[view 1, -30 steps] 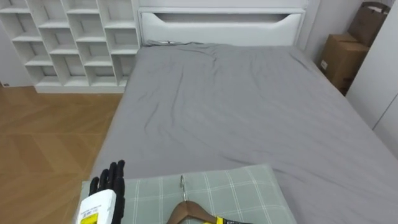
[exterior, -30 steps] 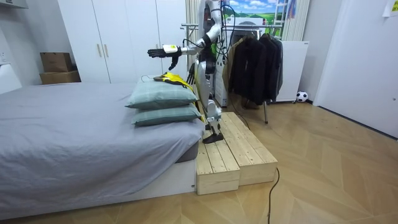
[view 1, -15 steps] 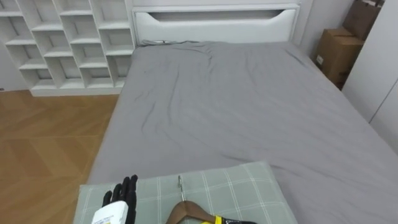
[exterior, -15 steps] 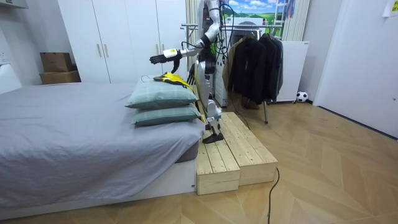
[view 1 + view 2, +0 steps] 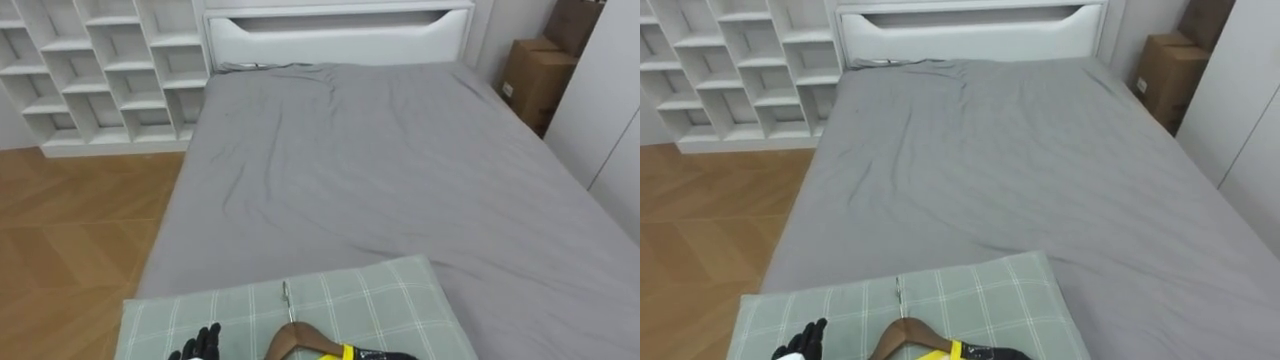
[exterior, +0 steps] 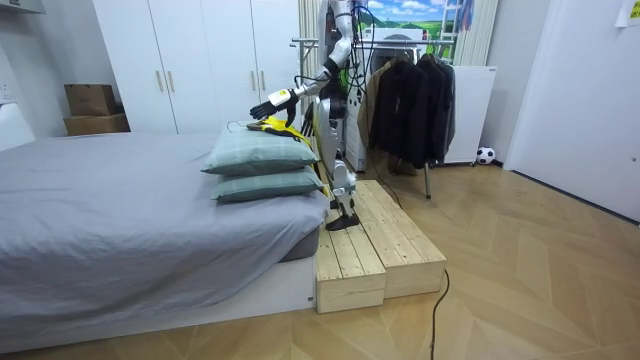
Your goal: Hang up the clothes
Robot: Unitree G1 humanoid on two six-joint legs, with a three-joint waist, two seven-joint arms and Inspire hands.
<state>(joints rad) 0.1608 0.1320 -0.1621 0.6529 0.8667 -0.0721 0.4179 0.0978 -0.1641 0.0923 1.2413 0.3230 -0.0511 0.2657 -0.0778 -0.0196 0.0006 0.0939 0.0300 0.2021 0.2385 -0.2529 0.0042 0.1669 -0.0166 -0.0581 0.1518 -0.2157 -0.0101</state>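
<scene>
**Colours Before Me**

My left robot hand (image 5: 201,345) has black fingers. The pillow (image 5: 400,300) under it is pale sage green, crossed by thin white check lines. On it lies a brown wooden hanger (image 5: 285,343) with a yellow and black garment (image 5: 346,353). The bed sheet (image 5: 380,170) is plain mid grey, the headboard (image 5: 340,35) and the cube shelf (image 5: 100,70) white. The floor (image 5: 70,230) is warm brown wood in a herringbone pattern. The cardboard box (image 5: 528,75) is tan brown.
</scene>
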